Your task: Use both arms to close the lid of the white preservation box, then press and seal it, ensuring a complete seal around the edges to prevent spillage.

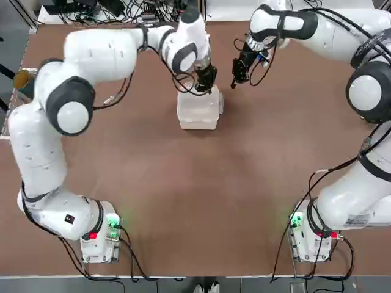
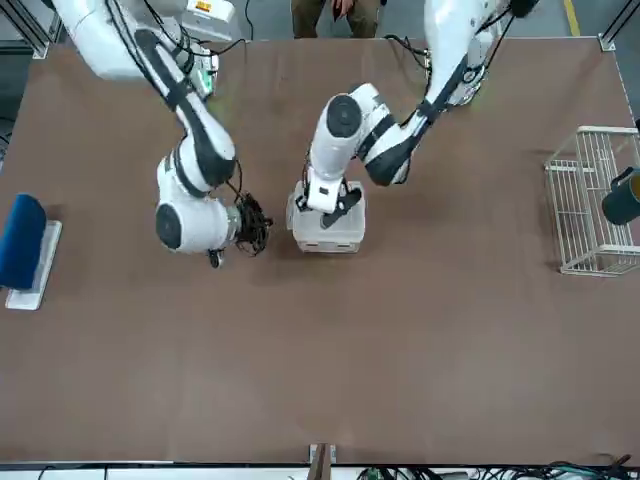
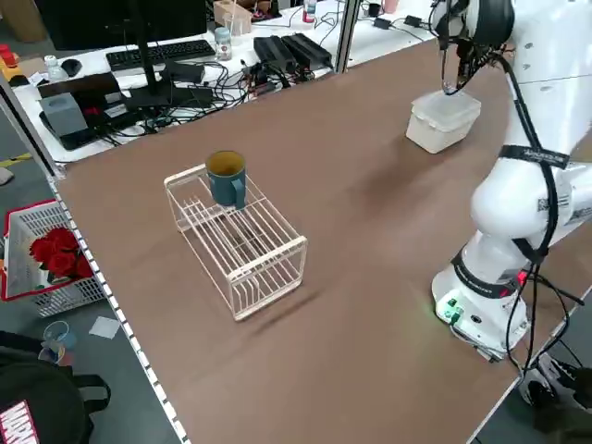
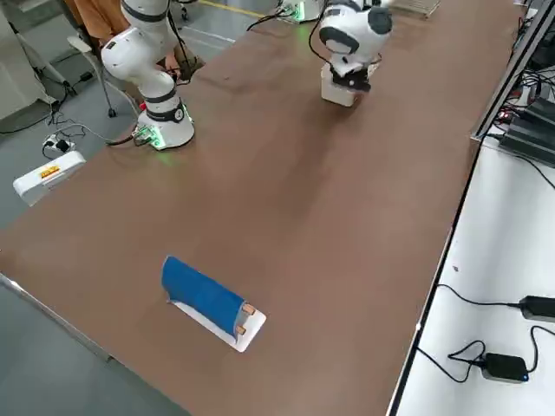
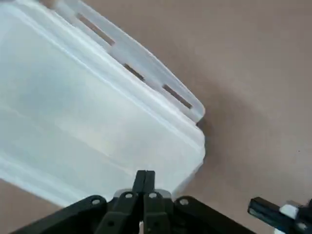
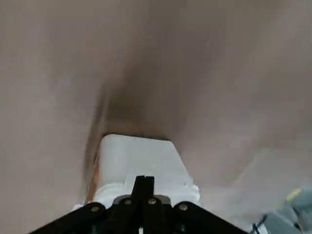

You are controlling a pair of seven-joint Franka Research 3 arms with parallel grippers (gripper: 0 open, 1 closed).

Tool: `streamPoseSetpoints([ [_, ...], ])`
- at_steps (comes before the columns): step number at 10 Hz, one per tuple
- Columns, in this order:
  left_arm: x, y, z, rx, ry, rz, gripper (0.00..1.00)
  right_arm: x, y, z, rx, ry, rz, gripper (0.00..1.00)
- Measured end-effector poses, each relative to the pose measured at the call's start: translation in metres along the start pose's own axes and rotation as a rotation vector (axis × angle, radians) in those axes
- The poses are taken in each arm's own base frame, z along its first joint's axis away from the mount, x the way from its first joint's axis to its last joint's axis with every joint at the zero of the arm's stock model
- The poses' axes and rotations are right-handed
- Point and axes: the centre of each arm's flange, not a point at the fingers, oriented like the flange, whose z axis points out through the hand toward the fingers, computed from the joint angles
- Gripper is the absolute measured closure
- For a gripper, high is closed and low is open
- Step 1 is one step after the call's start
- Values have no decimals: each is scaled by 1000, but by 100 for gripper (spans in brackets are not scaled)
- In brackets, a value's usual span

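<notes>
A black bag (image 3: pixel 55 398) on the floor at left carries a red-and-white patch (image 3: pixel 18 424); its lettering is partly cut off, and I cannot read it. The left arm (image 1: pixel 52 146) bears a small dark label (image 1: pixel 69 218), unreadable too. The brown desk (image 1: pixel 183 201) holds a white rack (image 3: pixel 242 250) at the far left, with 1 mug (image 3: pixel 227 178) in it, and a blue-topped tray (image 2: pixel 22 245) at the right. Beyond the far edge, a white desk carries a monitor (image 3: pixel 120 20), a keyboard (image 3: pixel 159 54) and tangled cables; at left, a basket (image 3: pixel 37 259) holds red flowers (image 3: pixel 63 252). 1 person (image 2: pixel 335 14) is at the near side.

The white box (image 1: pixel 198 113) sits on the far part of the brown desk, its lid (image 5: pixel 97 112) lying over it. 1 flap (image 5: pixel 141 61) with 3 slots sticks out from the side; whether the rim is sealed, I cannot tell. The left tool (image 5: pixel 145 176) is closed, above the box; contact is unclear. The right tool (image 6: pixel 145 180) is closed too, near the box's right side.
</notes>
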Motion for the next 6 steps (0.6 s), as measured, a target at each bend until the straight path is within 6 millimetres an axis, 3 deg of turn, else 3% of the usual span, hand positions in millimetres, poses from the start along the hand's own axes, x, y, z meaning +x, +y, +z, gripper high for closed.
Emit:
streamPoseSetpoints([
  [2, 5, 5, 11, 2, 1, -7, 99, 31, 9, 6, 22, -125, 13, 99],
  [6, -3, 5, 18, 11, 31, 10, 99, 43, 24, 44, 73, -209, 33, 99],
])
